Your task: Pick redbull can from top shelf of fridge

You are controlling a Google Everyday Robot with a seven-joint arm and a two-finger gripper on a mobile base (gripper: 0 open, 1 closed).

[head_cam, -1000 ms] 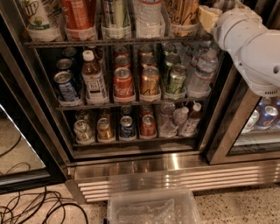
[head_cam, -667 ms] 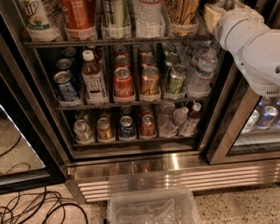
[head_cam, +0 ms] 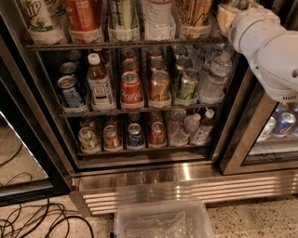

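Camera view: gripper (head_cam: 227, 15) at fridge (head_cam: 181, 174) top shelf (head_cam: 121, 44)

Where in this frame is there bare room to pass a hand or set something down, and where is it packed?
Little room. The top shelf is packed holder to holder; the hand sits at its right end, beside the gold-orange can. The lower racks are full too. Bare room: the floor right of the clear bin.

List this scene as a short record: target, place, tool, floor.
target: redbull can, upright in a clear holder
place: top shelf of the fridge, third slot from left
tool: upper right, at the shelf's right end, apart from the can
neighbours: orange-red can on its left, water bottle on its right
floor: clear plastic bin, black cables
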